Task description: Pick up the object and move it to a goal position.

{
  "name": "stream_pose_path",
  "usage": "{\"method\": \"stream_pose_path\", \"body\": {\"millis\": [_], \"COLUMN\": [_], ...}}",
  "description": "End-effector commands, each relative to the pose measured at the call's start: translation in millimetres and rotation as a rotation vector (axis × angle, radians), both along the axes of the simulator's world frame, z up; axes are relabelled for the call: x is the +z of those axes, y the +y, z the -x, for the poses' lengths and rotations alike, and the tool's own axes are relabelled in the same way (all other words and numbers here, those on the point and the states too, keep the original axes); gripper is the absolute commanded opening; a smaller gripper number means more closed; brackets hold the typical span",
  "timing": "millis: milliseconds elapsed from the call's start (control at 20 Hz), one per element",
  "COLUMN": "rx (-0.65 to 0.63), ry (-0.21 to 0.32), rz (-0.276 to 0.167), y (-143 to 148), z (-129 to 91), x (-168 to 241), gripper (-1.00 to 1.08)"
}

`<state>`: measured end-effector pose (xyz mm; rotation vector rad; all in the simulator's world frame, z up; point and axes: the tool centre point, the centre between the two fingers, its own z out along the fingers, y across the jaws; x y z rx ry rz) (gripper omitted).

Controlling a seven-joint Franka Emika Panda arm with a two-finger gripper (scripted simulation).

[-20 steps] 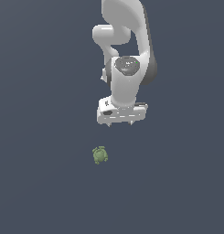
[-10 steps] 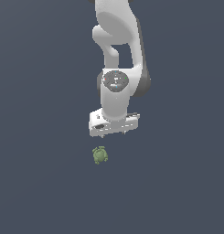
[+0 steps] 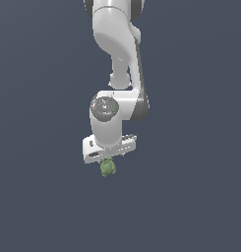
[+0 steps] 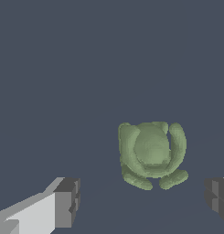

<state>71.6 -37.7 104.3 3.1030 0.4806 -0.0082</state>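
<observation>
Wrist view shows the small olive-green lumpy turtle-like figure [image 4: 152, 153] lying on the plain dark blue-grey surface [image 4: 86, 68], with the two dark-tipped fingers of the white claw [image 4: 143, 201] spread wide, one to either side of it, and nothing held between them. The figure does not sit on the line between the fingertips: it lies a little beyond that line and closer to one finger than the other, so the grasp is not yet centred. Its rounded body looks about as broad as it is long, with short stubs at both ends, so no clear long axis dictates the closing direction. In the exterior view, the white arm's claw [image 3: 110, 156] hangs directly over the figure [image 3: 108, 168], which peeks out just below and on the near side of the hand, still resting on the surface [image 3: 191, 197]. My judgement is that the coming move turns on that small offset: the claw needs a slight shift toward the figure and a final descent before closing around it.
</observation>
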Motion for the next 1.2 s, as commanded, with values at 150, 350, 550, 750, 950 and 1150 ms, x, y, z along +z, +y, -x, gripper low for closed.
{"method": "stream_pose_path", "body": {"millis": [150, 350, 550, 750, 950, 1150], "rx": [0.031, 0.039, 0.037, 0.037, 0.039, 0.04], "ry": [-0.004, -0.005, -0.004, -0.004, -0.005, -0.005], "rz": [-0.002, -0.002, -0.002, -0.002, -0.002, -0.002], "y": [-14, -19, -18, -19, -18, -19], "z": [-11, -14, -13, -13, -12, -13], "x": [-11, -14, -15, -29, -52, -64], "gripper": [1.0, 1.0, 1.0, 1.0, 1.0, 1.0]}}
